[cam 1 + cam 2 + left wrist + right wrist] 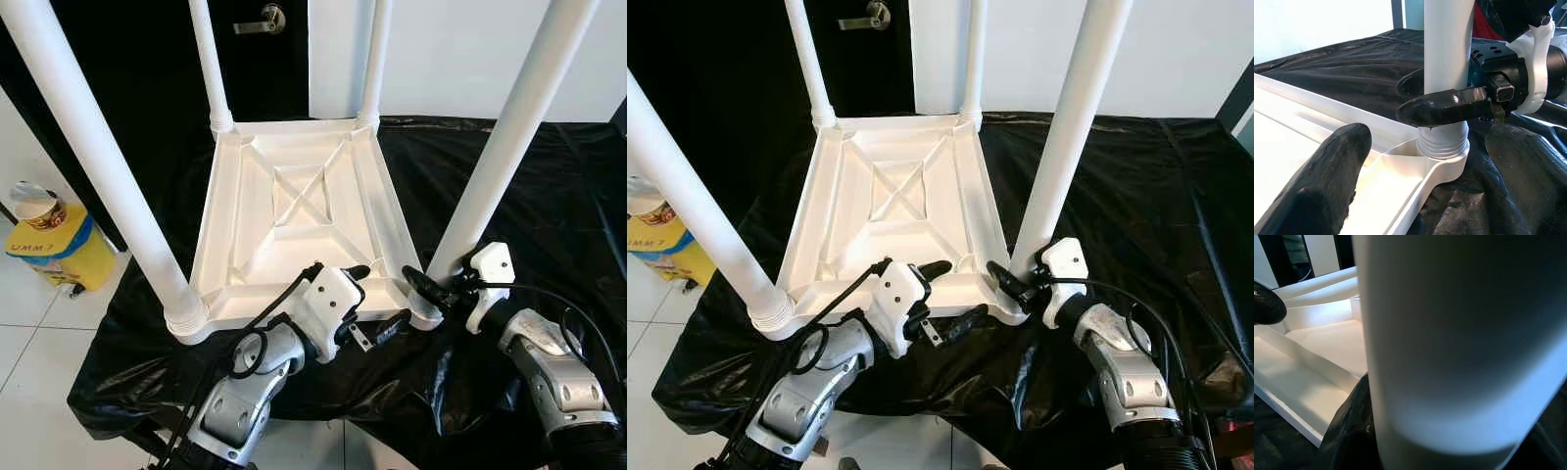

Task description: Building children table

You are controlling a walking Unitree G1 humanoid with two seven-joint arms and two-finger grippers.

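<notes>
White plastic children's table lies upside down on a crumpled black plastic sheet over a table top, ribbed underside up, four white round legs standing upright at its corners. Right gripper is at the near-right leg, low down just above the threaded collar; its two black fingers sit one on each side of the leg, pinching it. Left gripper is at the table's near edge, just beside that same corner: fingers spread, one over the rim inside the tray, the other outside below the edge, gripping nothing. Near-left leg stands seated in its socket. Yellow container with a paper cup on it sits on white tile at far left.
</notes>
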